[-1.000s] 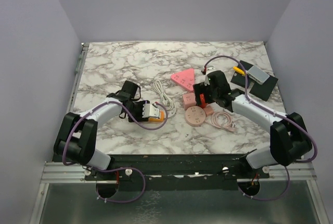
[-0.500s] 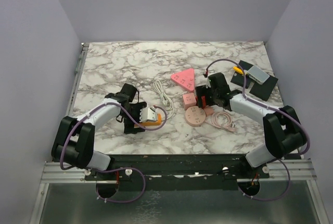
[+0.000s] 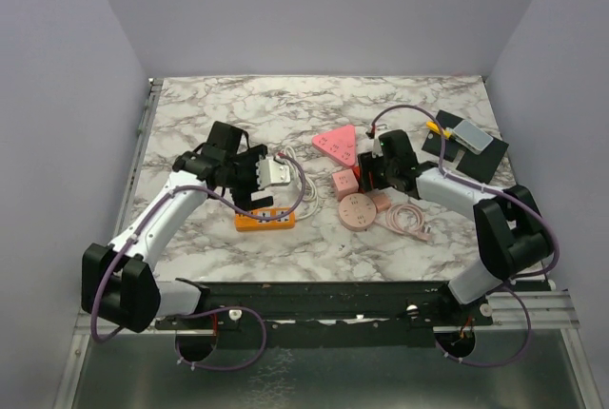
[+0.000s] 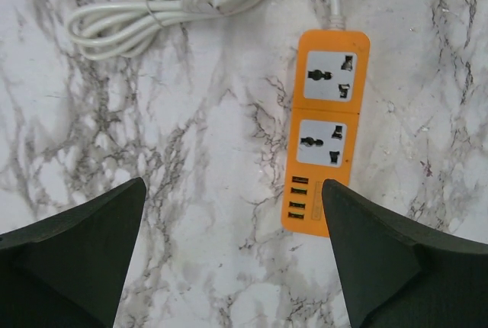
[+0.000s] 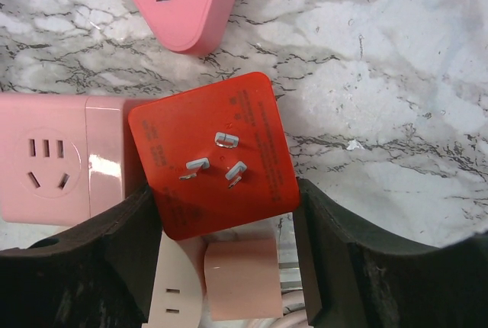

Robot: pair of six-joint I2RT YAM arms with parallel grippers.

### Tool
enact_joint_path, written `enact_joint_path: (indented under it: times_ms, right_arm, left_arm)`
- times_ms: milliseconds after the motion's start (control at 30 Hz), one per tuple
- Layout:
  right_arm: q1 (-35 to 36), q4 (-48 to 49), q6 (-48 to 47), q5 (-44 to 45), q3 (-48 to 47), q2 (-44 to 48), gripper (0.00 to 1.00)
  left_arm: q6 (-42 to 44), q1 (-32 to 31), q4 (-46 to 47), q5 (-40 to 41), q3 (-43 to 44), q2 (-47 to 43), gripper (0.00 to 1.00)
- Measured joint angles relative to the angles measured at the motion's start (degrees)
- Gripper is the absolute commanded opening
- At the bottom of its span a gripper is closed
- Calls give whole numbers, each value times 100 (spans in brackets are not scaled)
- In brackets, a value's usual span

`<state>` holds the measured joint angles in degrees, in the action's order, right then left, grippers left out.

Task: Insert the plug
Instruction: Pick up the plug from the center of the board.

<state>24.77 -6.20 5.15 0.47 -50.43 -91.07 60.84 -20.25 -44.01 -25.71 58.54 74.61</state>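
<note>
Right of the tabletop's middle, the red plug lies prongs-up between the pads of the right end effector — gripped or not, I cannot tell. Square them on its flat sides before lifting; the left end effector hangs released over the orange strip.

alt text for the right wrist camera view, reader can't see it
A red square plug, three metal prongs facing the camera, sits between the right hand's black fingers, which appear to touch its sides. A pink rectangular socket block lies beside it on the white marble table.

The marble table holds an orange power strip.
</note>
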Motion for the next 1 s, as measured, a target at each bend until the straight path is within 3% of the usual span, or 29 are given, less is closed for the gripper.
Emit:
enact_joint_path:
  times_ms: [267, 600, 767, 1000]
  right_arm:
    - [2, 2, -168, -208, 125, 236, 24]
    - [2, -380, -284, -944, -74, 1217, 23]
    - [31, -769, -216, -1818, -708, 1491, 26]
    - [455, -1108, -66, -2728, -1683, 1462, 32]
  left_arm:
    - [367, 0, 44, -256, 323, -466, 99]
    - [1163, -26, 977, -697, 116, -975, 99]
    - [2500, -188, 1759, -981, -463, -1604, 99]
    - [4363, -317, 2277, -1403, -938, -1836, 99]
